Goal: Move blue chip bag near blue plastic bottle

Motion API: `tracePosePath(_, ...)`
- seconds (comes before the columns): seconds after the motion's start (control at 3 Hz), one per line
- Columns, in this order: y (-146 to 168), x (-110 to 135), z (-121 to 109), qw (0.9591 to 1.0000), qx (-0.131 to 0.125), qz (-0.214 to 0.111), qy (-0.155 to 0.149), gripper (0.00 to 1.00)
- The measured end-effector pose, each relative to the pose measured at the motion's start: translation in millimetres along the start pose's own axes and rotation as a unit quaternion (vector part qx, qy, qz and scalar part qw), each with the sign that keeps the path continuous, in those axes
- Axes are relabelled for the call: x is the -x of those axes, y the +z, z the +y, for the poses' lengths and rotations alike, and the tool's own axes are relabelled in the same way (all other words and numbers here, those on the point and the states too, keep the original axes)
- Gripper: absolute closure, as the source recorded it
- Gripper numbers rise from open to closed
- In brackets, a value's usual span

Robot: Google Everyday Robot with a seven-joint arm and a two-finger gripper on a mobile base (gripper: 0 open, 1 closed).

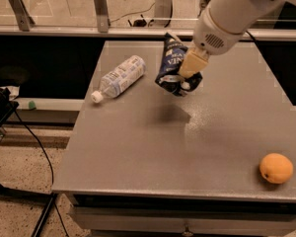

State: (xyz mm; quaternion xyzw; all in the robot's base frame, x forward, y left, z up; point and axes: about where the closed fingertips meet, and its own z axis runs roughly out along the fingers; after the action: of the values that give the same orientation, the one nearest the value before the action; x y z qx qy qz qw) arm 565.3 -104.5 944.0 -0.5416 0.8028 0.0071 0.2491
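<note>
My gripper (185, 78) is clamped on the chip bag (168, 63), holding it above the desk (187, 147). The bottle (119, 78) lies on its side nearby, not touching. An orange (276, 168) sits well apart.

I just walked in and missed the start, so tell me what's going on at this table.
The robot's gripper is shut on the blue chip bag and holds it in the air above the grey table, with the bag's shadow on the surface below. The blue plastic bottle lies on its side just left of the bag, not touching it. An orange sits near the front right corner.
</note>
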Motion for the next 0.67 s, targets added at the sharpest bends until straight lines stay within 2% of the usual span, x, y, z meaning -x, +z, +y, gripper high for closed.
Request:
tracePosePath(0.33,25.7,33.6,-7.6,1.0,-0.002,0.006,-0.008,1.0)
tracePosePath(0.67,45.2,41.2,-20.2,0.9995,-0.014,0.018,0.02,1.0)
